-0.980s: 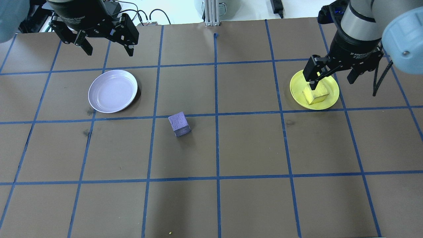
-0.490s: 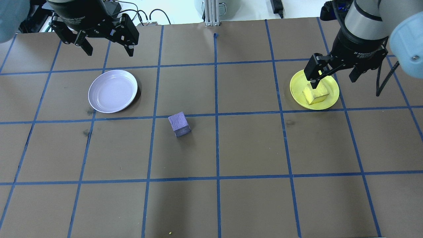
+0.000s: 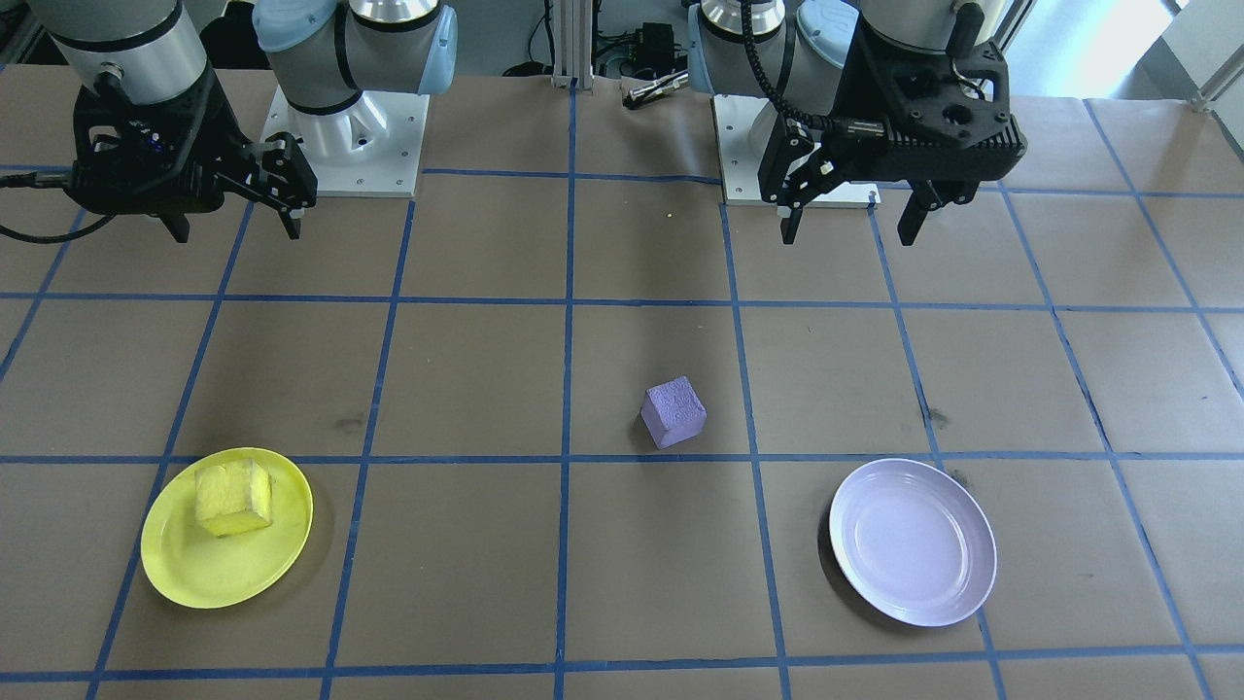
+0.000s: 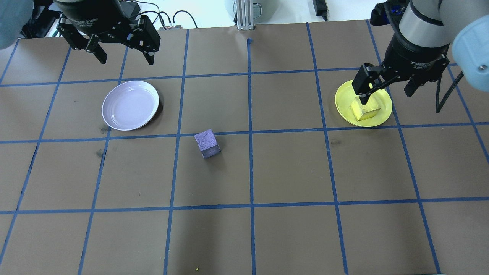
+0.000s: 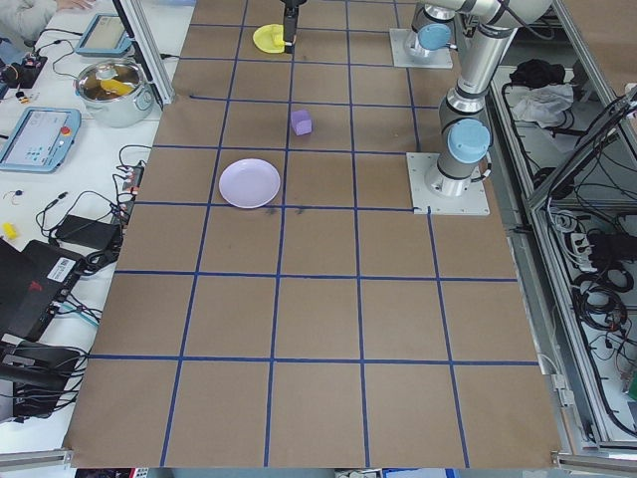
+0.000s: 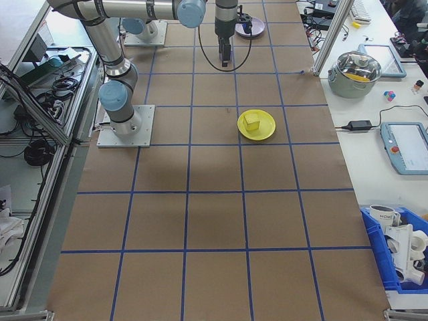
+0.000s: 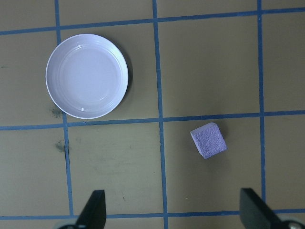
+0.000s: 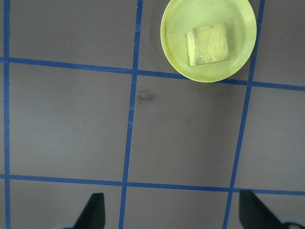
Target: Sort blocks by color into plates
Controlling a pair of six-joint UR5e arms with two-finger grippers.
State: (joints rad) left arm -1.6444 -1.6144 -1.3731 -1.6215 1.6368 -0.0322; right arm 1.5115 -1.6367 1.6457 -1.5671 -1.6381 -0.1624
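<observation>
Purple block (image 4: 207, 144) lies forward and inboard of left gripper (image 4: 124, 59), jaws wide, empty; lavender plate (image 4: 130, 105) just ahead of it; right gripper (image 3: 233, 226) wide, farther off

Right hand (image 4: 385, 90) apparently rose slightly.

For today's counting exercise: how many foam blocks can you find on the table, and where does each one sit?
2. The yellow block lies in the yellow plate. The purple block sits on the bare table, apart from the lavender plate. None seems hidden.
</observation>
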